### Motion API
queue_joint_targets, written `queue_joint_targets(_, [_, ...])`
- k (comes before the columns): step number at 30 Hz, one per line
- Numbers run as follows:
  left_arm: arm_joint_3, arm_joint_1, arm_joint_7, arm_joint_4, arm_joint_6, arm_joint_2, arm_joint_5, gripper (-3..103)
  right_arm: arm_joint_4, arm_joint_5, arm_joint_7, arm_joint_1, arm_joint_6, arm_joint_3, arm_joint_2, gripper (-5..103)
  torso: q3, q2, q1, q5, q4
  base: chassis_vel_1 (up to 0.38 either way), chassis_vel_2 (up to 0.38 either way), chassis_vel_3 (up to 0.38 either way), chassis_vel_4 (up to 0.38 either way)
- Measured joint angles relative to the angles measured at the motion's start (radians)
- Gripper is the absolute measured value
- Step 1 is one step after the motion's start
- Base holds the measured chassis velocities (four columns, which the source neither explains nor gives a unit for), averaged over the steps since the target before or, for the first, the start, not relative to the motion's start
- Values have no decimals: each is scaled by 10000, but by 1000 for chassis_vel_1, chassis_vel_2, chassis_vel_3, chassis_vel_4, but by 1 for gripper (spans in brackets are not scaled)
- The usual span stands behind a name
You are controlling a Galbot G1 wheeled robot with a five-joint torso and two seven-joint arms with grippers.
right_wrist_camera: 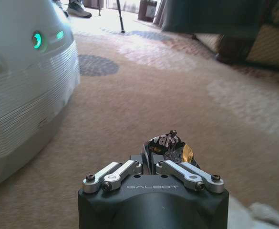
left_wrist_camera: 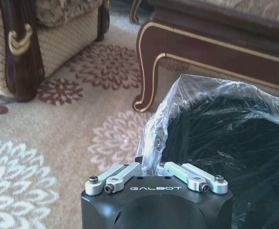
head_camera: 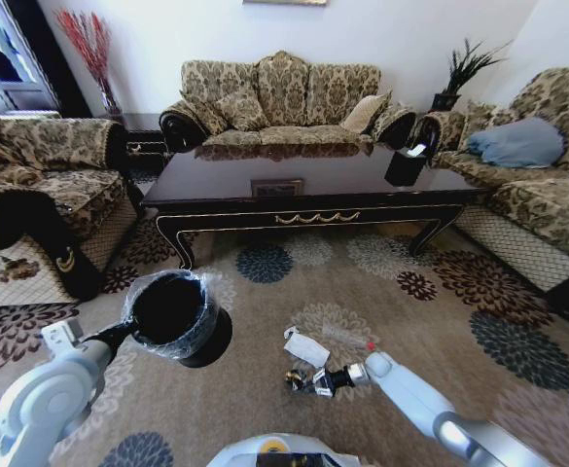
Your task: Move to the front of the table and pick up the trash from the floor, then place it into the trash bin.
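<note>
Floral carpet before the glossy dark brown table (head_camera: pixel 313 190). Right tool (head_camera: pixel 315 381) is clamped on a crumpled dark foil wrapper (right_wrist_camera: pixel 167 145), light and crushable; left tool (left_wrist_camera: pixel 156 175) pinches the black bin's plastic liner rim (left_wrist_camera: pixel 165 119).

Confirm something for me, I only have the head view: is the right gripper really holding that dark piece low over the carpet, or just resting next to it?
Observer: Holding it. In the right wrist view the right gripper has its jaws shut on a crumpled dark wrapper with white print and a gold patch.
Operator: And how does the left one carry the bin?
Observer: The left wrist view shows the left gripper with its jaws shut on a fold of the liner bag at the rim of the trash bin, with the fold standing up between them.
</note>
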Motion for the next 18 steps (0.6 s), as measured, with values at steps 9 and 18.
queue_joint_targets(9, [691,310,63,-220,-114,-142,246,4,1870,791,85,216,-169,1021,-807,8,-1,0,0,-1,1,0,0,0,0])
queue_joint_targets(18, [897,378,194,-271,-98,151,182,4,3088,1720,486,727,-513,1472,-1266,8,0,0,0,3,-1,0,0,0,0])
